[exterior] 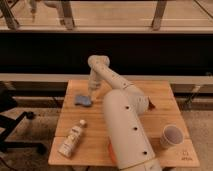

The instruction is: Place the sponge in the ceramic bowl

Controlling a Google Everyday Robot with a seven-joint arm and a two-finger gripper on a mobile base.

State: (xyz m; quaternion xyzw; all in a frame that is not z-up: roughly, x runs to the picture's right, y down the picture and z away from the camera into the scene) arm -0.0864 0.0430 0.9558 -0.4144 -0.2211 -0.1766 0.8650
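Above the wooden surface point(165, 95) by a dark wall point(150, 52), the end effector point(91, 94), its grip unreadable, hangs just beside the sponge point(83, 100).

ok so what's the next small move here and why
Probably finish closing the tool on the edge of the sponge, then lift it. The tool hangs just over one edge of the sponge, which lies on the table, not yet in the ceramic bowl, mostly hidden behind the arm.

Bulky cream-white arm point(125, 125), small dark dots point(134, 129)
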